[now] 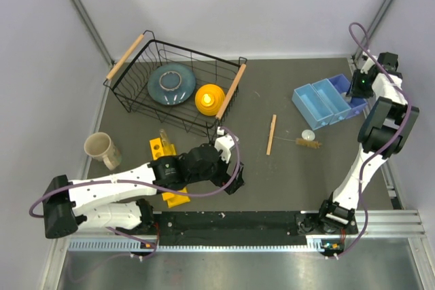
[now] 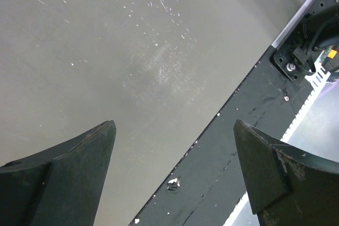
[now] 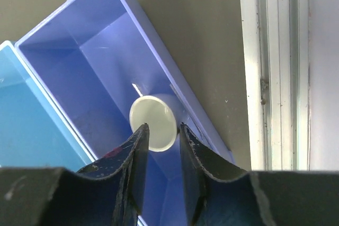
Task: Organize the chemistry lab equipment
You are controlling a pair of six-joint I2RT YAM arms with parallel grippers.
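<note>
Two claws open, white piece (image 3: 153, 117) in the dark blue bin (image 3: 79, 51).
Right claw (image 3: 163, 126) hangs over that bin, jaws barely parted, gripping nothing; the piece lies inside by its wall. Left claw (image 2: 175, 125) gapes wide above the table (image 2: 106, 51). Stick (image 1: 272, 134) lies mid-table.

This is a robotics test cell in a lab. Plain white panels (image 1: 238, 5) on metal struts (image 1: 81, 11) enclose a grey tabletop (image 1: 292, 174). Two robot arms (image 1: 115, 188) are bolted to a black rail (image 1: 238, 221) along the bottom edge. Staged props include a wire basket (image 1: 156, 110) at upper left and blue bins (image 1: 309, 103) at upper right.
</note>
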